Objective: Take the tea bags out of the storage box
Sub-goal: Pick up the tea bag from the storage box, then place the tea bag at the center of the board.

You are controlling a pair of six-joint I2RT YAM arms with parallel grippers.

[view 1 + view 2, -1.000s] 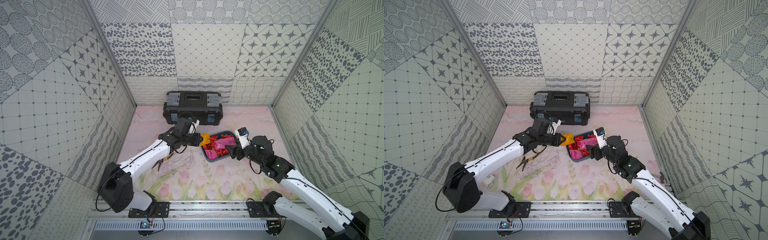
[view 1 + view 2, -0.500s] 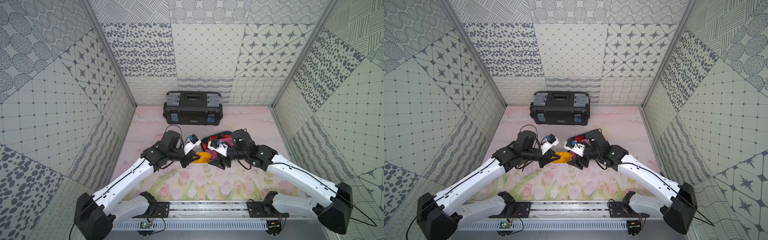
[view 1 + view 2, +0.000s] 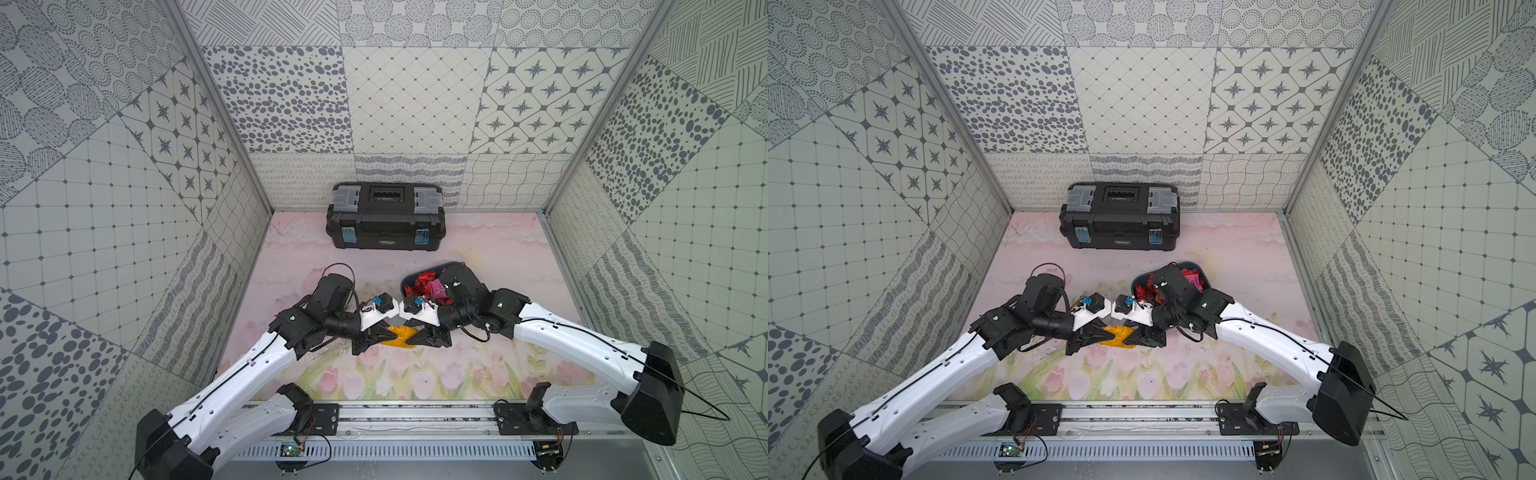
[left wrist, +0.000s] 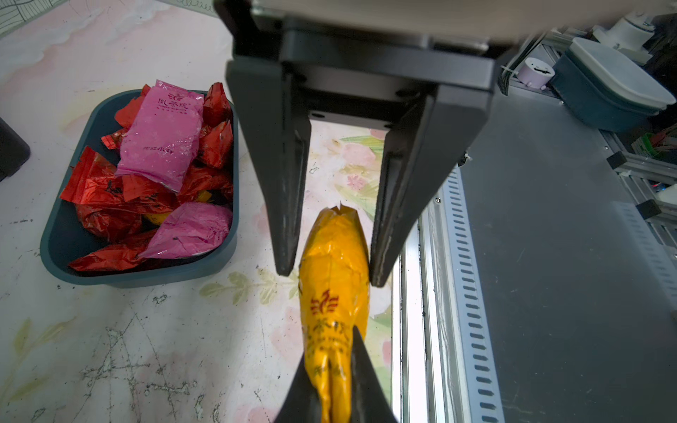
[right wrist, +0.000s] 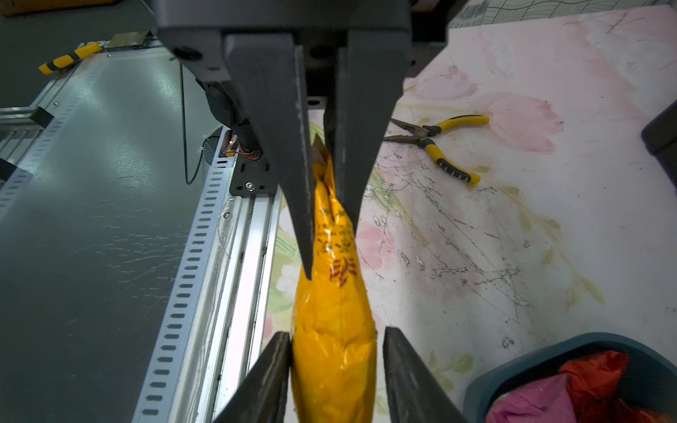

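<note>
The orange-yellow tea bag [image 4: 335, 293] is out of the storage box [image 4: 154, 280]. It is held lengthwise in the air over the worktop [image 4: 146, 348], between the box and the front rail [image 4: 458, 256].

We take it for a light, crinkly foil packet: plump in the middle, flat at the sealed ends, and slippery on its shiny skin. The crimped ends are where to take hold; squeezing the belly would likely let it squirt sideways or crush the tea.

The left fingers [image 5: 278, 146] are clenched on one flattened end. The right fingers [image 5: 410, 377] stand apart on either side of the fatter opposite end — one against the foil, the other with a sliver of gap — so we judge they are not pinching yet.

In the box lie two pink packets [image 4: 163, 135] over a heap of small red ones [image 4: 95, 183]. They are loosely piled and apt to shift when one is pulled.

Yellow-handled pliers [image 5: 436, 143] lie on the worktop beyond, and the black toolbox [image 3: 384, 218] stands at the back wall.
</note>
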